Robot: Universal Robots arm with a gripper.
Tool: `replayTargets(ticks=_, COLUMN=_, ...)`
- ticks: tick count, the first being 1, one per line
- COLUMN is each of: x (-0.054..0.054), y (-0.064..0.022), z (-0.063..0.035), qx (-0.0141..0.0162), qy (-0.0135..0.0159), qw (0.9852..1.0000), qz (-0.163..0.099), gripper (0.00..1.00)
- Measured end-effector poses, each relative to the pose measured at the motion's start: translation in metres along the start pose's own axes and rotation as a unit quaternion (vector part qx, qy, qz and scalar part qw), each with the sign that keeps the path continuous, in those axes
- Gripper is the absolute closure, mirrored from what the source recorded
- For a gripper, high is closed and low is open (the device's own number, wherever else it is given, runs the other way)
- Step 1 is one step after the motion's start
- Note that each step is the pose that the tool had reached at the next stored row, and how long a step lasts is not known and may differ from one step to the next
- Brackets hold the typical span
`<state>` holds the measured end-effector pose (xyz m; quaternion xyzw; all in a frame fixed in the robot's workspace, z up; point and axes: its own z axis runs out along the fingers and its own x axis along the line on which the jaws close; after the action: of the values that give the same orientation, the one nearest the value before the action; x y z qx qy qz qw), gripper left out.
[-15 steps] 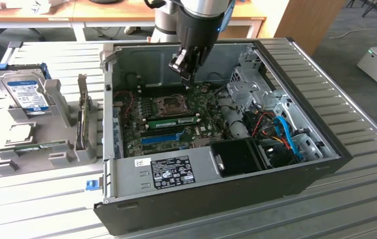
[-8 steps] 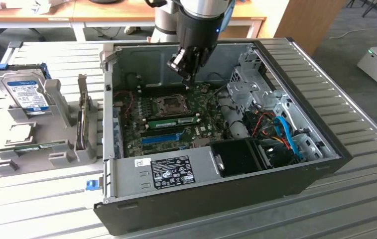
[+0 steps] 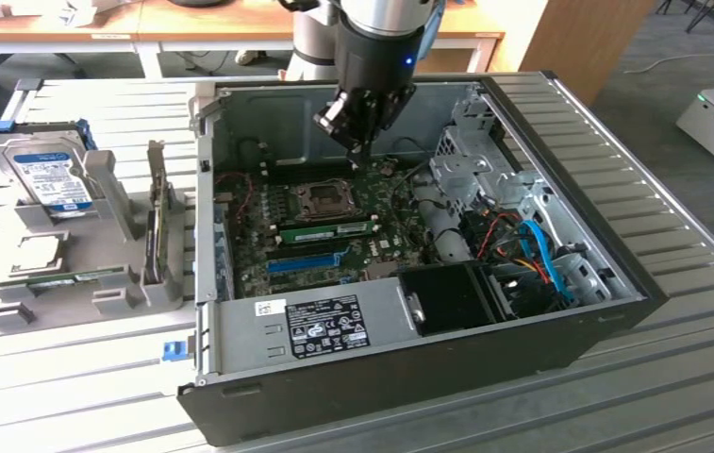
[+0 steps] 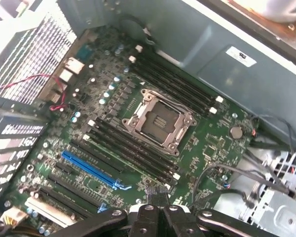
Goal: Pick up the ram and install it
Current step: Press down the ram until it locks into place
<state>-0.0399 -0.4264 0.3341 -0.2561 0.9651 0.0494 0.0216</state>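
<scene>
The ram, a long green stick, stands on edge in a slot of the motherboard, just in front of the empty CPU socket. My gripper hangs inside the open computer case, above the socket's far side and clear of the ram. Its fingers are shut and nothing shows between them. In the wrist view the gripper sits over the end of the black memory slots, which run beside the CPU socket. From this angle I cannot make out the green stick in those slots.
A bright blue expansion slot lies in front of the ram. Drive cages and cables fill the case on the exterior view's right. On the exterior view's left a grey rack holds a hard drive and a green board.
</scene>
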Motion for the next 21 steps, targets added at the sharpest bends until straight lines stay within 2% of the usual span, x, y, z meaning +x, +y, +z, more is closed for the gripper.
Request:
replayTargets(ticks=6, x=0.0001, y=-0.0001, z=0.0009, qx=0.0027, qy=-0.0034, qw=0.9992, qz=0.040, gripper=0.89)
replayTargets(ticks=14, x=0.0001, y=-0.0002, z=0.0019, qx=0.0059, qy=-0.0074, qw=0.9961, qz=0.088, gripper=0.89)
replayTargets(ticks=21, x=0.0001, y=-0.0002, z=0.0021, qx=0.0062, qy=-0.0077, qw=0.9958, qz=0.091, gripper=0.89)
